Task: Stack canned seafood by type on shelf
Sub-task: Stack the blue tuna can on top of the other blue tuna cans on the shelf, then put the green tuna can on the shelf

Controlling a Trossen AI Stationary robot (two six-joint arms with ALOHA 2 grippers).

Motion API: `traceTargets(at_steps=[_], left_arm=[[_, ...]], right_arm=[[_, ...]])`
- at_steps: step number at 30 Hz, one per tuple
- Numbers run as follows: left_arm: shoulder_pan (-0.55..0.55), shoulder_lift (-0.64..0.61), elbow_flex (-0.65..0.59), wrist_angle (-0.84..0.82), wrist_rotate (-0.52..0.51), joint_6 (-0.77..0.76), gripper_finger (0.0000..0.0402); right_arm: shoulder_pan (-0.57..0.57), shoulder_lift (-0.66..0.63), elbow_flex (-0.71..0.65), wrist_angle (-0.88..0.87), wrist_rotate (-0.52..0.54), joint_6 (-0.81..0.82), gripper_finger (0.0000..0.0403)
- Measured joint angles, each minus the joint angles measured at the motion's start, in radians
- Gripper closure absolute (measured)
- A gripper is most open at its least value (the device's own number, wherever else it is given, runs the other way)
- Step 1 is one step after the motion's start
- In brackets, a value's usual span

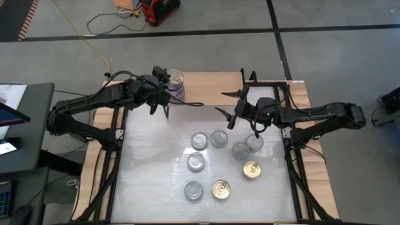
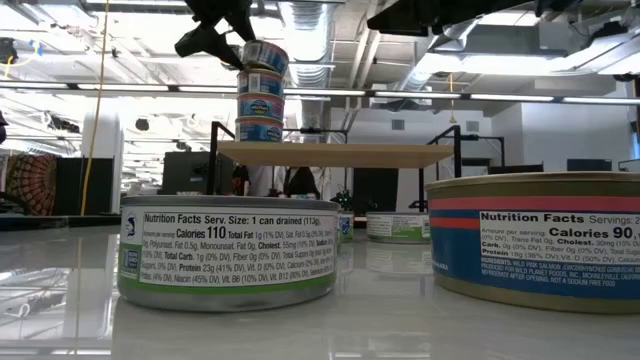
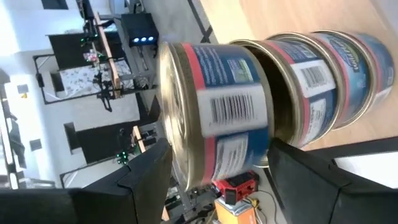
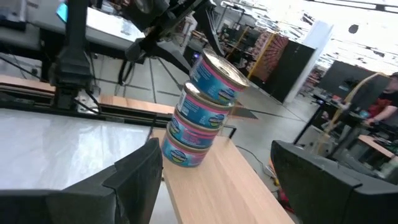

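A stack of four blue-and-pink-labelled cans (image 1: 177, 84) stands on the light-wood shelf (image 1: 212, 87) at the table's far side. The top can (image 4: 217, 76) sits tilted on the three below it (image 4: 191, 130). My left gripper (image 1: 167, 92) is at that stack, part open around the top can (image 3: 217, 106). My right gripper (image 1: 226, 103) hovers open over the shelf's near edge to the right of the stack, pointing level toward it and holding nothing. Several silver-topped cans (image 1: 199, 140) and two gold-topped cans (image 1: 251, 169) stand on their bottoms on the white tabletop. My left gripper straddles the top can at the rim nearest the arm. One finger (image 3: 149, 180) is at the lid (image 3: 171, 124) and the other (image 3: 298, 174) under the bottom (image 3: 267, 146), wedged between this can and the second. The fingers come slanting down from the table's left. The can tilts, its held side raised and its far bottom edge on the second can.
Two cans loom close in the low view, one green-banded (image 2: 228, 250) and one red-banded (image 2: 535, 240). Black frame rails (image 1: 115, 156) run along both table sides. A desk with screens (image 1: 19, 125) stands to the left. Bare white tabletop (image 1: 150, 162) lies left of the loose cans.
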Motion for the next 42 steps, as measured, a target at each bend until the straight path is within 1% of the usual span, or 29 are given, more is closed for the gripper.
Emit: traceTargets(at_steps=[4, 7, 12, 15, 19, 24, 26, 28, 29, 31, 33, 35, 39, 42], left_arm=[[0.012, 0.000, 0.000, 0.010, -0.001, 0.002, 0.0148], [0.013, 0.000, 0.000, 0.003, -0.005, -0.002, 0.0148], [0.001, -0.002, 0.000, -0.002, -0.022, -0.005, 0.0148], [-0.021, -0.003, 0.000, 0.019, -0.022, -0.036, 0.0148], [-0.071, -0.003, 0.000, 0.052, -0.019, -0.061, 0.0148], [-0.157, -0.002, 0.000, 0.090, -0.026, -0.013, 0.0148], [-0.195, -0.001, 0.000, 0.104, -0.006, -0.007, 0.0148], [-0.239, -0.001, 0.000, 0.113, 0.039, -0.025, 0.0148], [-0.259, -0.001, 0.000, 0.120, 0.070, -0.065, 0.0148], [-0.298, 0.013, 0.000, 0.150, 0.127, -0.209, 0.0148], [-0.325, 0.031, 0.000, 0.168, 0.164, -0.400, 0.0148], [-0.348, 0.062, 0.000, 0.142, 0.204, -0.594, 0.0148], [-0.392, 0.160, 0.000, 0.044, 0.324, -0.923, 0.0148], [-0.436, 0.259, -0.001, 0.008, 0.405, -1.067, 0.0148]], right_arm=[[-0.060, 0.033, 0.000, 0.096, -0.084, 0.023, 0.0072], [-0.106, 0.083, 0.014, 0.124, -0.141, 0.045, 0.0072], [-0.125, 0.164, 0.047, 0.110, -0.156, 0.056, 0.0072], [-0.123, 0.171, 0.056, 0.078, -0.155, 0.048, 0.0072], [-0.121, 0.091, 0.059, 0.003, -0.149, 0.050, 0.0072], [-0.114, -0.036, 0.044, -0.146, -0.141, 0.098, 0.0072], [-0.102, -0.076, 0.037, -0.188, -0.130, 0.116, 0.0072], [-0.080, -0.113, 0.033, -0.242, -0.095, 0.126, 0.0072], [-0.067, -0.128, 0.034, -0.262, -0.072, 0.131, 0.0072], [-0.041, -0.153, 0.034, -0.321, -0.034, 0.147, 0.0072], [-0.013, -0.165, 0.034, -0.358, -0.029, 0.180, 0.0072], [0.018, -0.161, 0.026, -0.378, -0.027, 0.221, 0.0072], [0.094, -0.117, -0.057, -0.338, -0.028, 0.287, 0.0072], [0.157, -0.073, -0.118, -0.253, -0.027, 0.323, 0.0072]])
